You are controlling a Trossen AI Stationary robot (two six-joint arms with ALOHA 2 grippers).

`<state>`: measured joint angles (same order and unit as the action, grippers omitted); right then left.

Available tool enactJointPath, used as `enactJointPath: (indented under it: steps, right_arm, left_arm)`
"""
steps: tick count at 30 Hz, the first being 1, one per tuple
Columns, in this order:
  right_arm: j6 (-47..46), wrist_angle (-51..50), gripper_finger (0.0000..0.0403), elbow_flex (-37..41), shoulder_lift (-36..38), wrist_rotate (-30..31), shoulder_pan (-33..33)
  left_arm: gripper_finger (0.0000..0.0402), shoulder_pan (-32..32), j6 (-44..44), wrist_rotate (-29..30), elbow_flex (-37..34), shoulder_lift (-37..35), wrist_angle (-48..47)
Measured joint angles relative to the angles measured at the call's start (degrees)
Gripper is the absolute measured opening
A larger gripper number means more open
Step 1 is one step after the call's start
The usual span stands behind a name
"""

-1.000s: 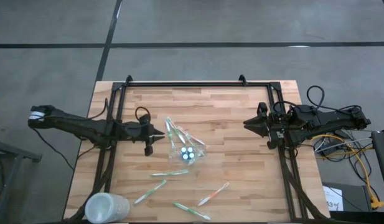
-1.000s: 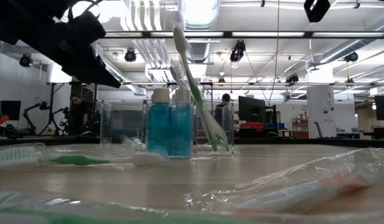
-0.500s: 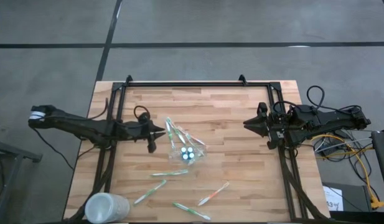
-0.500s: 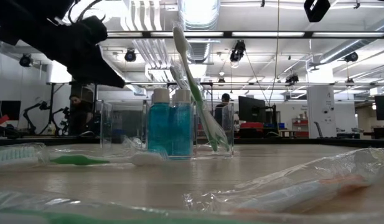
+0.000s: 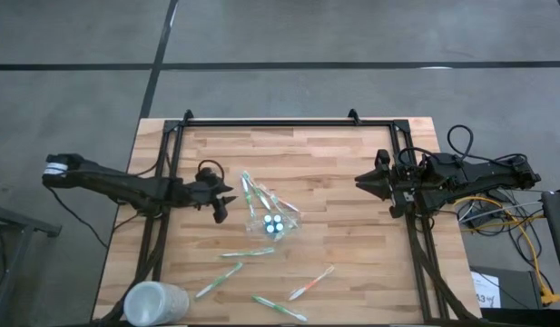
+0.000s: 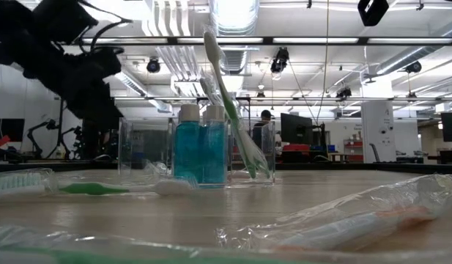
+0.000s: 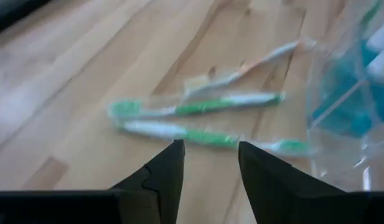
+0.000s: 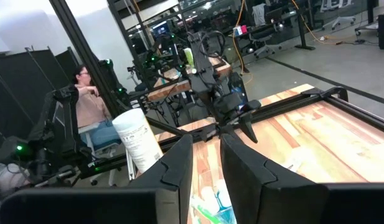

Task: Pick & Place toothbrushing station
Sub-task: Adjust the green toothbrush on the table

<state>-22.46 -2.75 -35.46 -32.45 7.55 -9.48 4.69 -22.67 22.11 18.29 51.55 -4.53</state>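
Nearest the front edge of our wooden table [image 5: 352, 173] we see the white canister standing at the left corner, and beside it several loose wrapped toothbrushes [image 5: 309, 284] scattered across the boards, green and orange ones among them. In the low view one of these lies in its crinkled wrapper close to the lens, and a green-handled toothbrush [image 6: 108, 188] rests flat a little farther back. Past them, near the middle of the table, stands the toothbrushing station [image 5: 274, 221], a clear holder with small blue tubes [image 6: 201, 150] upright inside and a green and white toothbrush leaning out of it, tilted. Just to its left we find our left gripper [image 5: 221, 202], its jaws apart with nothing between them; its wrist view looks down between the two dark fingers [image 7: 162, 177] at loose brushes on the wood and the edge of the clear holder. Our right gripper [image 5: 364, 181] waits well apart on the right side, its jaws a narrow gap apart and empty. Beyond the table, a seated person [image 8: 92, 102] shows in the room.
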Motion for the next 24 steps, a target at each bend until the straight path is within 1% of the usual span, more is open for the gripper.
enactJointPath:
  steps: [5, 9, 14, 17, 20, 22, 24]
  right_arm:
    - [0.00, 0.00, 0.0070, 0.00, -0.02, 0.00, -0.02]
    - [0.00, 0.00, 0.0068, 0.00, -0.02, 0.00, 0.00]
    - [0.00, -0.02, 0.0074, 0.00, -0.02, -0.02, 0.00]
    - [0.00, -0.01, 0.0079, 0.00, -0.01, 0.00, -0.01]
    - [0.00, 0.00, 0.0082, 0.00, 0.01, -0.01, -0.01]
    - [0.00, 0.00, 0.0082, 0.00, -0.02, -0.02, 0.00]
    - [0.00, 0.00, 0.0080, 0.00, 0.01, -0.02, -0.02]
  left_arm:
    - [0.0159, -0.80, -2.86, 0.07, -1.81, 0.00, 1.14]
    - [0.0159, -1.34, -2.76, 0.10, -2.57, 0.00, 3.49]
    - [0.0159, -1.90, -2.47, 0.04, -3.35, 1.20, 3.47]
    - [0.0158, -1.97, 0.64, -1.06, -3.45, 2.68, 3.53]
    - [0.0158, -2.00, 5.31, -2.40, -3.53, 4.23, 7.06]
    - [0.0158, -2.34, 6.23, -2.68, -3.52, 5.16, 10.32]
    - [0.0158, -2.88, 5.98, -2.74, -3.41, 6.17, 11.56]
